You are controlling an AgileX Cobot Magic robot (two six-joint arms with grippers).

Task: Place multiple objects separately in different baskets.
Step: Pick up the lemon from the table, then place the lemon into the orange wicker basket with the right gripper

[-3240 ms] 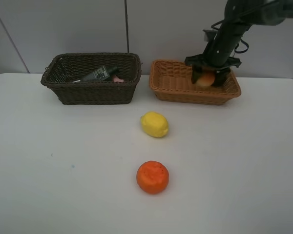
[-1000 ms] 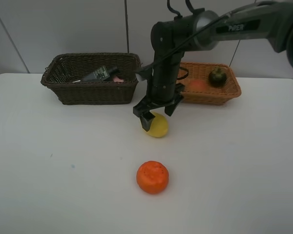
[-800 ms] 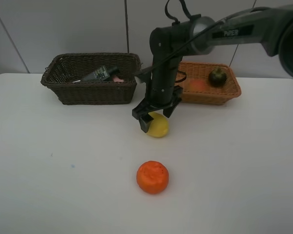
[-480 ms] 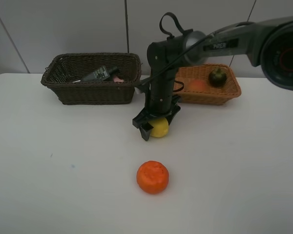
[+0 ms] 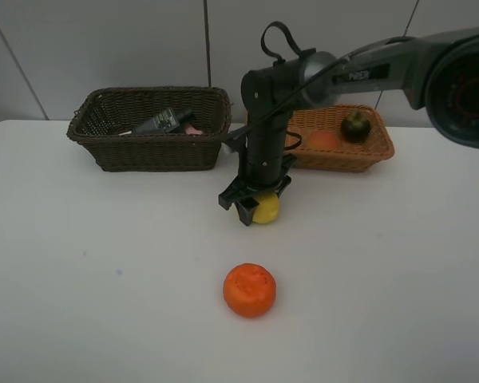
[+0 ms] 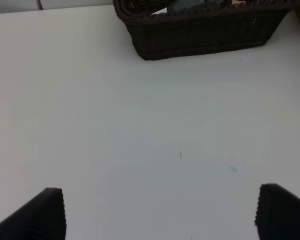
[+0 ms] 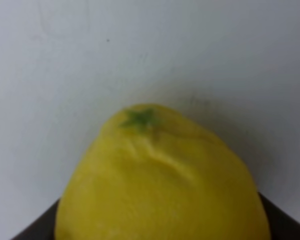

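Lemon point(image 7: 160, 175), puckered yellow oval, sits between black jaws.

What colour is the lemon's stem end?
Green star-shaped stem mark on the oval yellow lemon; best in right wrist view.

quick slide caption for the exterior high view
Right hand grips the lemon, with the orange nearer the camera and the dark basket and tan basket behind.

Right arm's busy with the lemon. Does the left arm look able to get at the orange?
Probably yes: the orange sits alone on the table, the left gripper is open, and the right gripper holds the lemon farther back.
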